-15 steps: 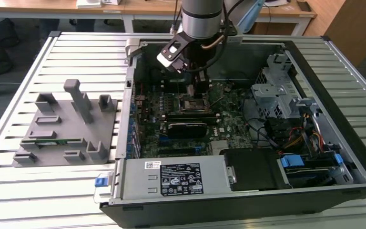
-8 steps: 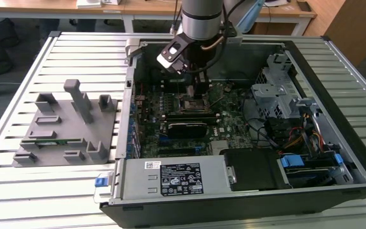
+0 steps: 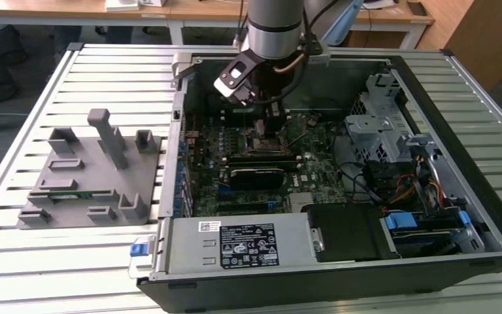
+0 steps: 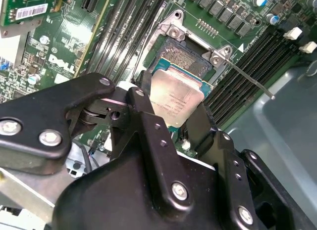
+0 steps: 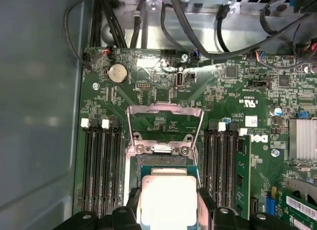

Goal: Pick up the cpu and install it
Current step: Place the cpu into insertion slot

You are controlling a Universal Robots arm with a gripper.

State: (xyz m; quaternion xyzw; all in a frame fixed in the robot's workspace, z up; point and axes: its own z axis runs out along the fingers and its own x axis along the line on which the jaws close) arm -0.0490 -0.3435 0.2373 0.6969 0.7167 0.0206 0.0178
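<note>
The cpu (image 4: pixel 176 99) is a small square chip with a silvery top and a greenish rim. My gripper (image 4: pixel 173 105) is shut on it, one black finger on each of two opposite edges. It sits low over the open socket (image 4: pixel 190 59) of the green motherboard (image 3: pixel 308 167), partly covering the socket; whether it rests in it I cannot tell. In the first wrist view the cpu (image 5: pixel 167 200) lies between the fingers of the gripper (image 5: pixel 168 204), just before the raised load plate (image 5: pixel 165 122). In the exterior view the gripper (image 3: pixel 268 134) reaches down into the computer case (image 3: pixel 460 196).
The socket's thin lever (image 4: pixel 247 77) stands swung out. Memory slots (image 5: pixel 101 165) flank the socket on both sides. A grey fixture (image 3: pixel 94 173) with a green memory stick (image 3: pixel 70 194) lies at the exterior view's left. A power supply (image 3: pixel 233 245), drive cage (image 3: pixel 386 127) and cables (image 3: pixel 408 186) crowd the case.
</note>
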